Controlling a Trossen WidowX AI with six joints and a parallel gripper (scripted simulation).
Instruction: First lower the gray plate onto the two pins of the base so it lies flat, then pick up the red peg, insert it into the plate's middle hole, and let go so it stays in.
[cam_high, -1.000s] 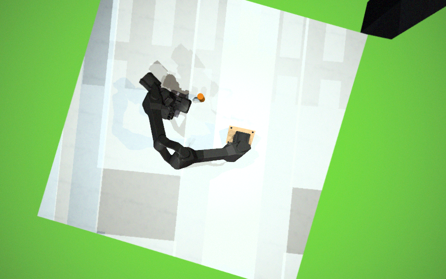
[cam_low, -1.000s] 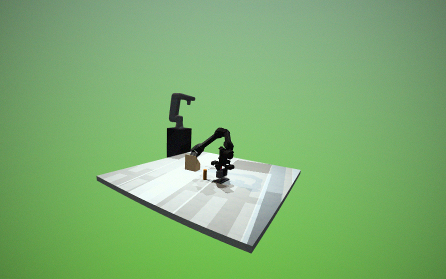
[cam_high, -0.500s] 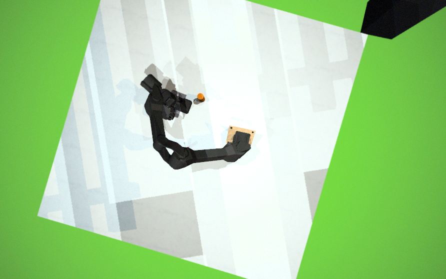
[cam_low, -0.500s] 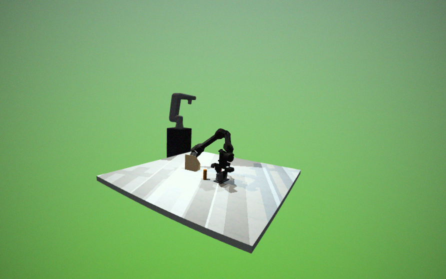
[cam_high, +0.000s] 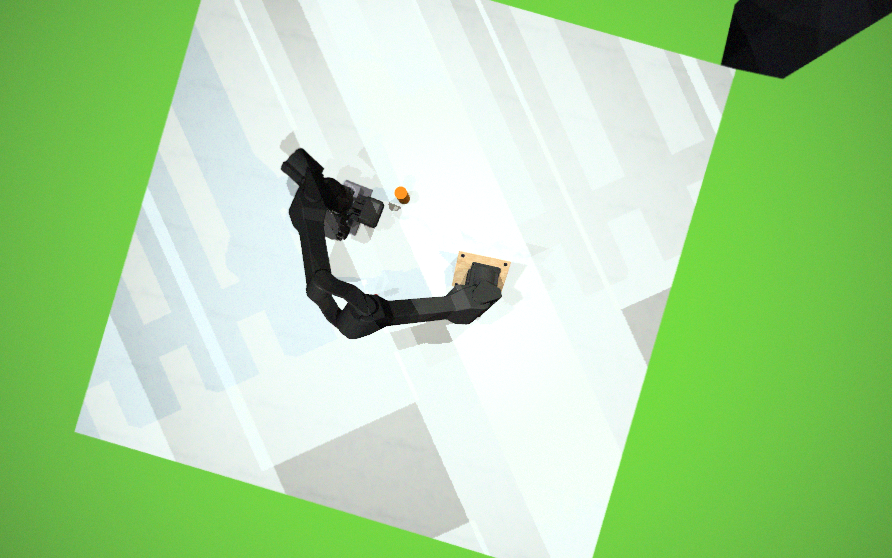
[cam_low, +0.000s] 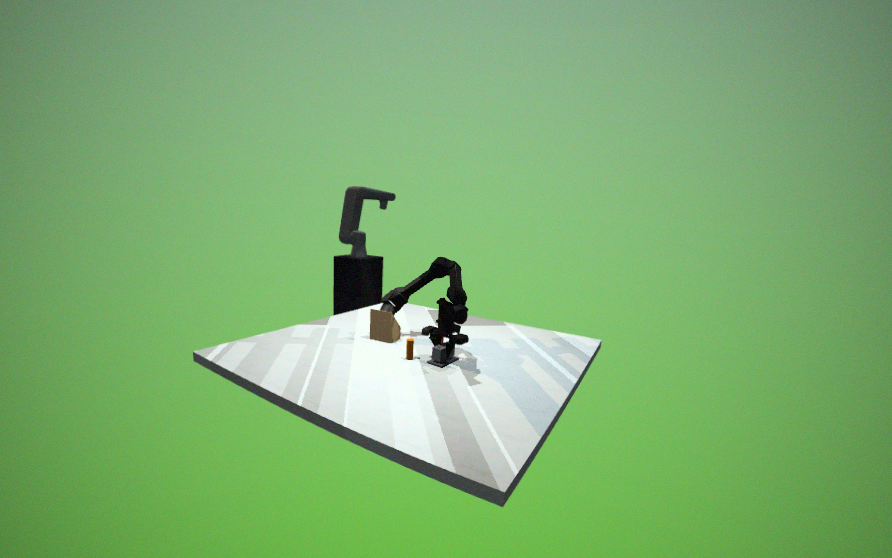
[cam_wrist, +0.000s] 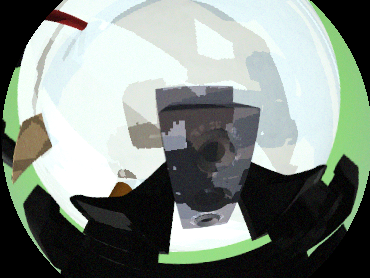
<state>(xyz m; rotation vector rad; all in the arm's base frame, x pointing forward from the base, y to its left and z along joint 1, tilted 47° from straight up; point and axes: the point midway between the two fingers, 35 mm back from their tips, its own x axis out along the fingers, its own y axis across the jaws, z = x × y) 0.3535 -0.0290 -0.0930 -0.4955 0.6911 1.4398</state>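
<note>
The gray plate (cam_high: 359, 190) (cam_low: 439, 353) (cam_wrist: 200, 165) sits low over its base (cam_low: 434, 363) (cam_wrist: 195, 91), pinched between the fingers of the black claw (cam_high: 355, 215) (cam_low: 444, 340) (cam_wrist: 198, 156); the pins are hidden, so full seating cannot be confirmed. The seating step appears in hand: the next move calls for settling it flat, then releasing. Between ten and eleven o'clock in the wrist view, the red peg (cam_wrist: 70, 21) awaits its turn. An orange cylinder (cam_high: 401, 193) (cam_low: 409, 348) (cam_wrist: 120, 190) stands at the claw's two o'clock, seen from above.
</note>
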